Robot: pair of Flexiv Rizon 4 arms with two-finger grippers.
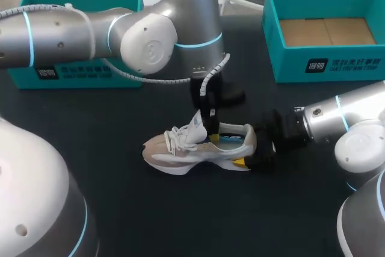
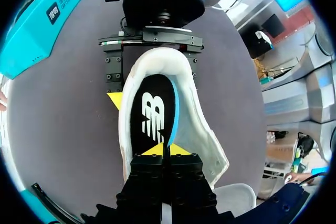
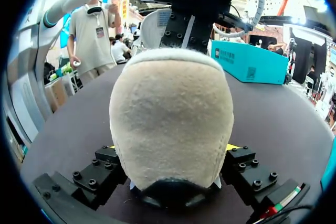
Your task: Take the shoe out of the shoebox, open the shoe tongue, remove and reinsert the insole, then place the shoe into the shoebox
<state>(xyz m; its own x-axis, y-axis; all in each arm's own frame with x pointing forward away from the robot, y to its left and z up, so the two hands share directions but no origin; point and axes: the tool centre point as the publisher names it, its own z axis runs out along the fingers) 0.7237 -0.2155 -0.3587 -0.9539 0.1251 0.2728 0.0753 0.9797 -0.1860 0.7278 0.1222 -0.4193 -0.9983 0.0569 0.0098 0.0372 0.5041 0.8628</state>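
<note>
Shoe (image 1: 192, 148) on its sole on the black table (image 1: 180, 221), out of the box, heel toward the right arm. Upper beige and white; white laces (image 1: 177, 136) loose, tongue (image 1: 196, 126) standing up.

Left gripper (image 2: 161, 150): comes down into the shoe's opening from above. Fingers pressed together, yellow tips just showing, pinching the insole (image 2: 152, 114) at its thin blue edge, which runs into the slit between them. Ahead of the fingers the insole lies black inside the heel cup, with a white logo printed on it (not read off).

Right gripper (image 3: 170, 151): low at the heel end, fingers spread wide and clamped on the shoe's heel from both sides. The fuzzy beige heel fills the gap between the fingers; a sliver of yellow tip shows at each side. Seen from the left wrist, one black finger lies against each flank of the heel.

Shoebox (image 1: 325, 67): teal, open, brown cardboard floor, well beyond the right gripper's fingers. Black label and line of dark print on its near wall, too small to make out. Second teal box (image 1: 78, 73) beyond the left arm, with the same kind of label and print, partly hidden.
</note>
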